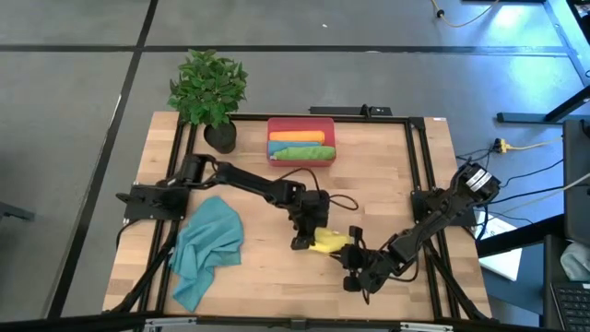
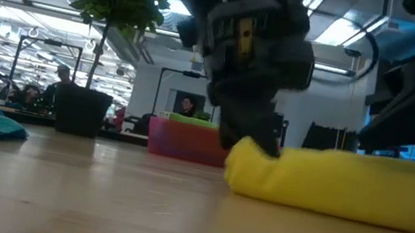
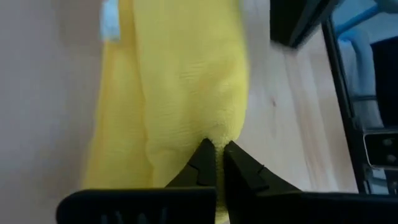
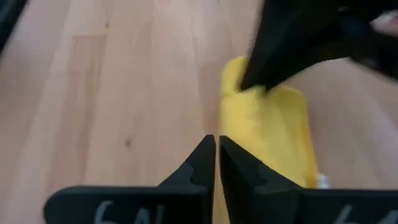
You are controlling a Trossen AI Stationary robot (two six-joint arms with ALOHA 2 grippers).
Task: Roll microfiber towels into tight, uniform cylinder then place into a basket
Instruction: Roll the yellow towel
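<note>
We see the rolled yellow towel (image 1: pixel 326 243) lying near the worktop's (image 1: pixel 387 184) front middle. Our left hand (image 3: pixel 216 152) pinches one end of it; our right hand (image 4: pixel 217 144), fingers pressed together, rests at the other end. The basket (image 1: pixel 300 123) (orange and green rolls inside) sits at the back.

A rolled yellow towel (image 1: pixel 326 243) lies centre-table between both grippers; teal towel (image 1: pixel 205 247) at 8 o'clock, red basket (image 1: pixel 300 123) at 12.
</note>
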